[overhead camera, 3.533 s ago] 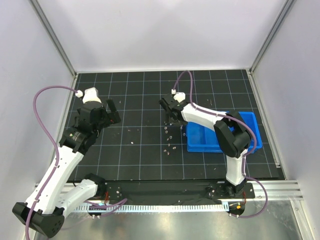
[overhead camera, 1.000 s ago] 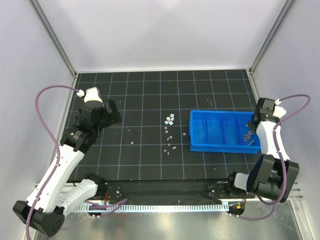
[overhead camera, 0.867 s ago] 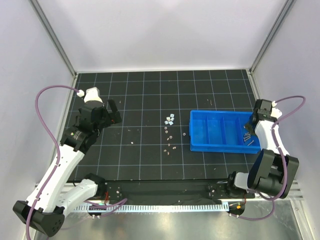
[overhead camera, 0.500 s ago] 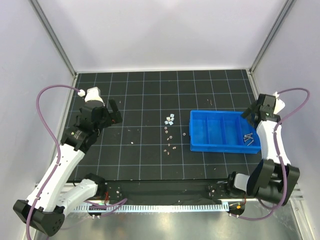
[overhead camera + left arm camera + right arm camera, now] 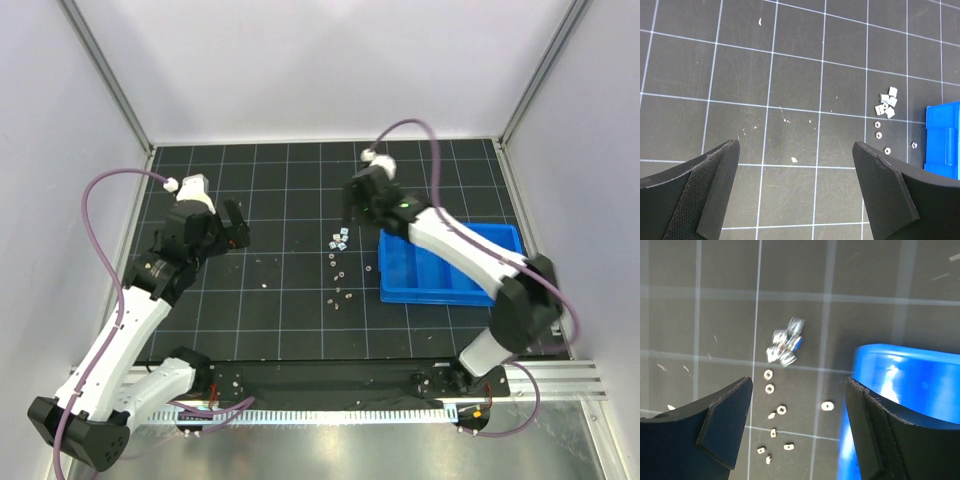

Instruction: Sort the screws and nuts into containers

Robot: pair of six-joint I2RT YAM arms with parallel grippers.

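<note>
The containers (image 5: 412,278) are seen as one bright blue tray, flat and wide, split by thin walls into long boxes side by side. It is laid on the black grid mat (image 5: 290,300).

The nuts (image 5: 341,238) are tiny pale silver bits. A little clump of squarish ones is found on the mat near the tray's far left corner, and the pieces in it are packed close together. Smaller ring-shaped ones are scattered in a loose line along the tray's left side, each apart from the next. One ring nut (image 5: 827,405) is seen just beside the tray's left wall, on the mat and not in the tray.

The right gripper (image 5: 799,390) is held over the mat near the tray's far left corner, close to the clump. Its fingers are spread wide and nothing is held between them. The left gripper (image 5: 796,150) is held well to the left of the tray. Its fingers are spread wide too, and only mat is seen between them.

In the top view much of the tray is covered by the right arm (image 5: 455,248), so what lies in its right end cannot be seen. In the left wrist view only a corner of the tray is shown, cut off at the edge. The right wrist view is blurred, so the clump looks smeared. The last bits in the line are too small, and it cannot be told whether they are nuts or screws.
</note>
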